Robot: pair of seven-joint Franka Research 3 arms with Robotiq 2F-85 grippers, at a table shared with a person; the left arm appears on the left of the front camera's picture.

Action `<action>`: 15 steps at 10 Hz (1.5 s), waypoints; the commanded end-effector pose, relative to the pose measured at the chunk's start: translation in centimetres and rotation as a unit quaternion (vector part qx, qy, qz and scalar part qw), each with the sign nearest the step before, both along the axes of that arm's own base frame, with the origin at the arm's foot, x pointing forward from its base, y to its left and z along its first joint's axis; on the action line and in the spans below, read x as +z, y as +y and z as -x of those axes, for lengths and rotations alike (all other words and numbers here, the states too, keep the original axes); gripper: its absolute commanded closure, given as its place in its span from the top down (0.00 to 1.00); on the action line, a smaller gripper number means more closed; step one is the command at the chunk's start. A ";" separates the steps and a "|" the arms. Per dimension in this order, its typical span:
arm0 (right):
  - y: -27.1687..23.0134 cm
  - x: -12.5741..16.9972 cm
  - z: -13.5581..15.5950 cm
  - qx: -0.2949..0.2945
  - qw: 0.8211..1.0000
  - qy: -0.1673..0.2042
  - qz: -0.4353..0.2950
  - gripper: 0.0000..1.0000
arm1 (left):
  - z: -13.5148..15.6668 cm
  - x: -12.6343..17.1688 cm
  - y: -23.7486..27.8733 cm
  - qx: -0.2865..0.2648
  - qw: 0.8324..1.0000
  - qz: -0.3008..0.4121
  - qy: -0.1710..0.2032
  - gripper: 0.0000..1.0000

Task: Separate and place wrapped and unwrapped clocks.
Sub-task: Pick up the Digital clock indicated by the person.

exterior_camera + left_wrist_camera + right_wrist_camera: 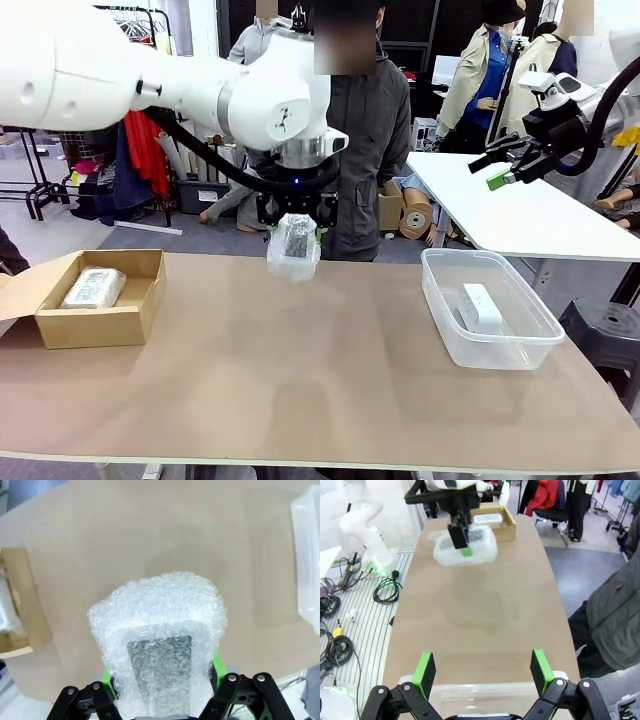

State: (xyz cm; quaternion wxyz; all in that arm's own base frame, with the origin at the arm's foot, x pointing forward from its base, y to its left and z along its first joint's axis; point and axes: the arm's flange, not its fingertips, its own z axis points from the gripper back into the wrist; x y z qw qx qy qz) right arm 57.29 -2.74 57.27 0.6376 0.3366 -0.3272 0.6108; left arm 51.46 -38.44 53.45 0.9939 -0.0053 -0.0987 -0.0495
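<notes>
Worktop (300, 380) bare up front; above it, left gripper (295, 222) fingers clamp wrapped clock (293, 247): light, squashy, slippery wrap, grip mid-body. Right gripper (503, 168) gapes empty.

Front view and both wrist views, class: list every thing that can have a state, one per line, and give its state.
Left claw: shut on the wrapped clock, raised over the table.
Held wrapped clock: in bubble wrap, off the table.
Right claw: open, empty, above the clear bin.
Cardboard box: open, holding another wrapped clock.
Clear bin: no lid, holding the bare white clock.
</notes>
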 end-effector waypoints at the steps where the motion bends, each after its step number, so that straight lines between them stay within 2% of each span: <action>1: 0.0 0.3 0.0 0.003 1.000 -0.001 -0.001 1.00 | -0.4 3.3 0.1 -0.033 0.999 -0.020 0.008 0.00; 4: 0.0 0.3 0.0 0.003 1.000 -0.001 -0.001 1.00 | -0.1 9.0 1.0 -0.032 0.999 -0.006 -0.011 0.00; 6: 0.0 0.3 0.0 0.003 1.000 -0.001 -0.001 1.00 | 0.0 11.0 1.6 -0.028 0.999 -0.001 -0.024 0.00; 10: 0.0 0.3 0.0 0.003 1.000 -0.001 -0.001 1.00 | -0.3 11.2 2.1 -0.021 0.999 -0.006 -0.044 0.00; 11: 0.0 0.3 0.0 0.003 1.000 -0.001 -0.001 1.00 | 0.0 11.0 1.8 -0.018 0.999 0.007 -0.027 0.00; 15: 0.0 0.3 0.0 0.003 1.000 -0.001 -0.001 1.00 | 0.0 11.0 1.8 -0.018 0.999 0.007 -0.027 0.00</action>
